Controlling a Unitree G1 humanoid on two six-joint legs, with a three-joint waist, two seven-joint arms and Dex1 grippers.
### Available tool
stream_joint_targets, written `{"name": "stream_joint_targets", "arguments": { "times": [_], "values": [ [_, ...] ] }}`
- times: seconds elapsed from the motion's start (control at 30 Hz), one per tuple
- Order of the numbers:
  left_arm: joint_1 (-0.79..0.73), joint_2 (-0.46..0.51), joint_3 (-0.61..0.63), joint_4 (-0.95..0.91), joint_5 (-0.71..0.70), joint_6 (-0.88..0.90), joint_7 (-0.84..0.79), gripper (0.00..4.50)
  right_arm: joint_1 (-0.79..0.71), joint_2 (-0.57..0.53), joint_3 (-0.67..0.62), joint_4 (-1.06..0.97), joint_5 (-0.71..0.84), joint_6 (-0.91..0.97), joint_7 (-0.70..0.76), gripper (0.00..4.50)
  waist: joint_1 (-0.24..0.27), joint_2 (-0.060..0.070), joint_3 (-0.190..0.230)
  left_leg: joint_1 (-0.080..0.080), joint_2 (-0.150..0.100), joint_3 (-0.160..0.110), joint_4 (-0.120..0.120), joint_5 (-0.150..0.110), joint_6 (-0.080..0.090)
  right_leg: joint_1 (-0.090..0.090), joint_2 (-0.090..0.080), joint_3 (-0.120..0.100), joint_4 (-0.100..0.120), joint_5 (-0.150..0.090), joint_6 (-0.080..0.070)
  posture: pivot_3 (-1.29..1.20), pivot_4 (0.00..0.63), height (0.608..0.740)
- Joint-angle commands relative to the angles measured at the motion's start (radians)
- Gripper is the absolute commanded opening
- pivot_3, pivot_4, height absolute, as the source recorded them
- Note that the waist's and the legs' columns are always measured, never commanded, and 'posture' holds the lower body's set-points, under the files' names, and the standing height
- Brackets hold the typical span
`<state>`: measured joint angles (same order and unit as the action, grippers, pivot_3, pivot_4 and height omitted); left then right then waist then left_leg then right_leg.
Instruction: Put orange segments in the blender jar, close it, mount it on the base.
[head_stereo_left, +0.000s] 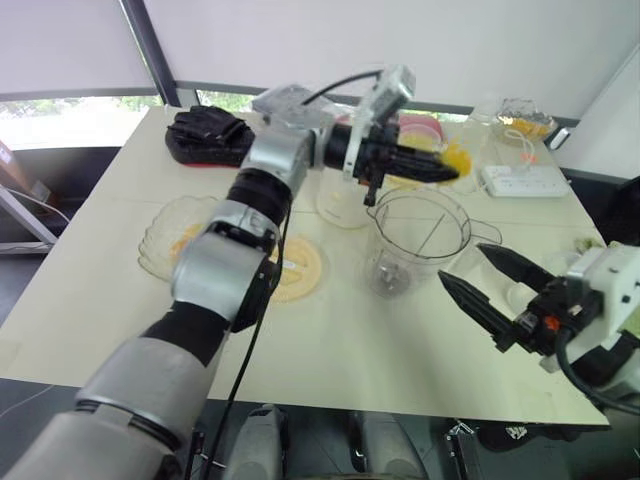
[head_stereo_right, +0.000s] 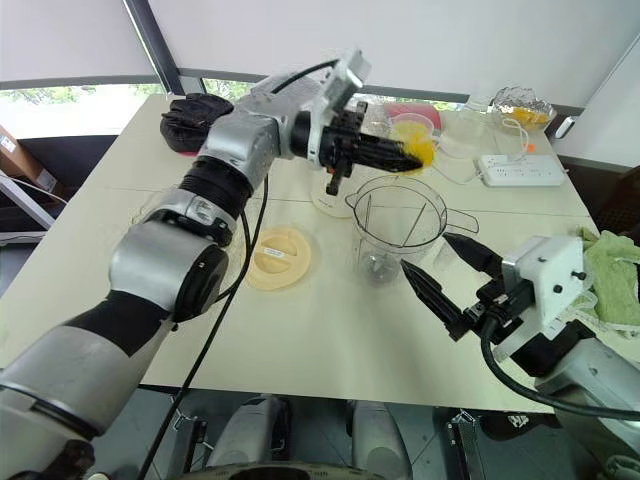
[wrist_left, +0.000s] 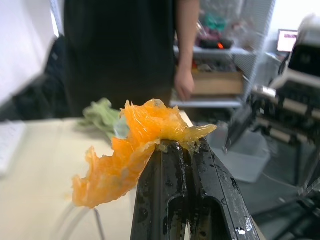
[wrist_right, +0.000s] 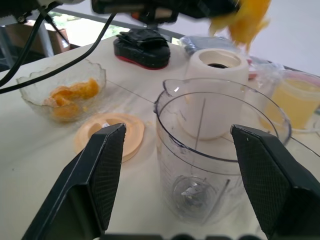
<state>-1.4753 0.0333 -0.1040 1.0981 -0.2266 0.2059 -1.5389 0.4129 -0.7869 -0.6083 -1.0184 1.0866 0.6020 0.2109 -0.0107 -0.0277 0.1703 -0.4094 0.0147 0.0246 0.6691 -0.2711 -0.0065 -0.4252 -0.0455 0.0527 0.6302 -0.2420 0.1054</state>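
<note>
From the head view, my left gripper (head_stereo_left: 452, 172) was clamped on a ragged, glossy orange segment (head_stereo_left: 457, 158) above the clear plastic blender jar (head_stereo_left: 415, 240). In the right wrist view, my right gripper (wrist_right: 177, 172) gaped empty beside it; I'd centre before releasing.

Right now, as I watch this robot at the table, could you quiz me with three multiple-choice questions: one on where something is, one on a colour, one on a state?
1. Where is the orange piece that the left gripper holds?
A. above the blender jar's far rim
B. inside the glass bowl
C. on the yellow lid

2. What colour is the round lid lying on the table?
A. red
B. pale yellow
C. black

3. How does the right gripper stand?
A. shut on the jar
B. shut on a cloth
C. open, holding nothing

Answers:
1 A, the piece hangs over the blender jar.
2 B, it looks pale yellow.
3 C, its fingers are spread apart beside the jar.
</note>
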Motion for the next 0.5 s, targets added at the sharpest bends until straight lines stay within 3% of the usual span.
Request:
{"name": "stream_joint_targets", "arguments": {
  "times": [0.03, 0.23, 0.27, 0.37, 0.5],
  "values": [
    [0.004, -0.02, -0.017, 0.013, 0.036, -0.016, -0.015, 0.04, 0.035, -0.03, -0.038, -0.029, 0.027, -0.072, -0.022, 3.52, -0.001, 0.0, 0.0, 0.0, 0.0, 0.0, 0.0, 0.0, 0.0, 0.0, 0.0, 0.0, 0.0, 0.0, 0.0, 0.0, 0.15, 0.74],
    [0.044, -0.026, -0.048, 0.028, 0.09, -0.024, -0.051, 0.04, 0.098, -0.075, -0.029, -0.029, 0.039, -0.141, -0.053, 3.52, 0.0, 0.0, 0.0, 0.0, 0.0, 0.0, 0.0, 0.0, 0.0, 0.0, 0.0, 0.0, 0.0, 0.0, 0.0, 0.0, 0.15, 0.74],
    [0.049, -0.026, -0.05, 0.027, 0.096, -0.027, -0.055, 0.28, 0.104, -0.081, -0.026, -0.029, 0.04, -0.15, -0.059, 3.52, 0.0, 0.0, 0.0, 0.0, 0.0, 0.0, 0.0, 0.0, 0.0, 0.0, 0.0, 0.0, 0.0, 0.0, 0.0, 0.0, 0.15, 0.74],
    [0.055, -0.023, -0.047, 0.025, 0.107, -0.03, -0.06, 1.31, 0.119, -0.1, -0.014, -0.029, 0.045, -0.176, -0.075, 3.52, 0.001, -0.001, 0.0, 0.0, 0.0, 0.0, 0.0, 0.0, 0.0, 0.0, 0.0, 0.0, 0.0, 0.0, 0.0, 0.0, 0.15, 0.74],
    [0.052, -0.01, -0.034, 0.011, 0.107, -0.03, -0.068, 3.41, 0.146, -0.116, -0.006, -0.029, 0.048, -0.204, -0.087, 3.52, 0.001, -0.001, 0.0, 0.0, 0.0, 0.0, 0.0, 0.0, 0.0, 0.0, 0.0, 0.0, 0.0, 0.0, 0.0, 0.0, 0.15, 0.74]
  ]
}}
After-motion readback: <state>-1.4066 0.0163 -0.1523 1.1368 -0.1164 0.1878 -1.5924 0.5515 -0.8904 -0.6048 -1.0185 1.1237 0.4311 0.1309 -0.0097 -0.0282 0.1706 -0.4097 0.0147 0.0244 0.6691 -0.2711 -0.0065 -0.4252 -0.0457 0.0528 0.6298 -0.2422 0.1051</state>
